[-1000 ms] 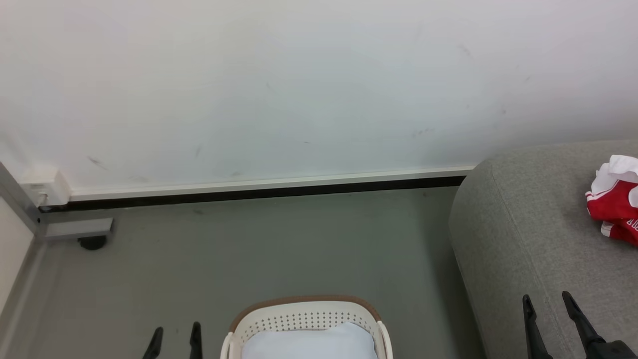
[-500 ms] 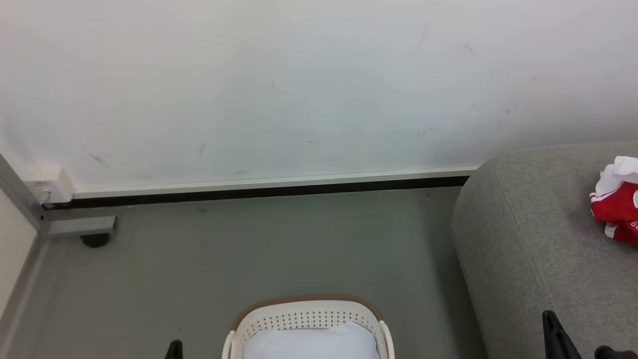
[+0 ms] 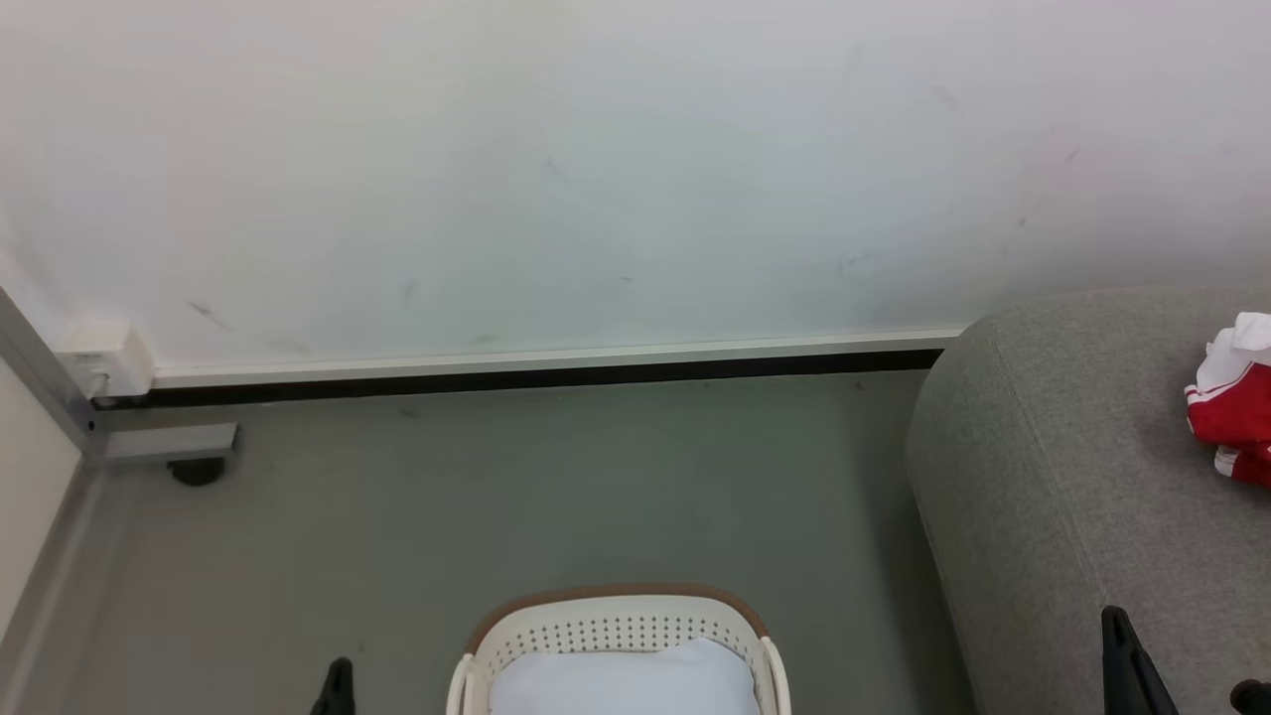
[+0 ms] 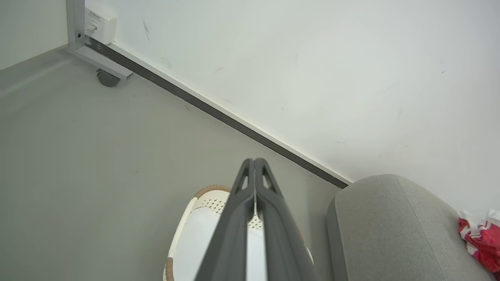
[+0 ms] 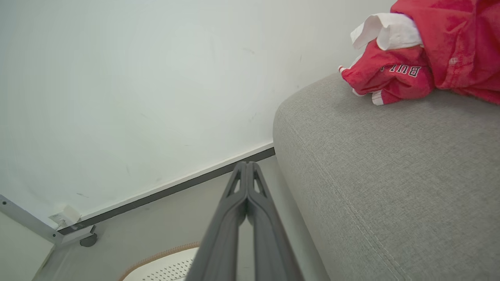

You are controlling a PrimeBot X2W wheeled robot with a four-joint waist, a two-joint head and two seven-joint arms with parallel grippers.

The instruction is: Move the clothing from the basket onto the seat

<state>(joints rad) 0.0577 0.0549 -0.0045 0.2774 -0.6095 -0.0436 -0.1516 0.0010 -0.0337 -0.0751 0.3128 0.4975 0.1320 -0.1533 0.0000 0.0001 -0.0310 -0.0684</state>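
A white wall [image 3: 596,179] with faint scuffs fills the upper half of the head view, and a grey floor [image 3: 546,487] meets it at a dark skirting strip. The seat [image 3: 1053,477] stands on the right, its rounded end close to the wall. The basket [image 3: 616,601] sits on the floor at the bottom centre, apart from the seat, with something pale and smooth inside it. The clothing [image 5: 394,74] lies bunched on top of the seat, red with white trim, part of its lettering showing. The left gripper [image 4: 254,164] is to the left of the basket, fingers pressed together on nothing. The right gripper [image 5: 247,166] hangs beside the seat's end, likewise clenched and empty.
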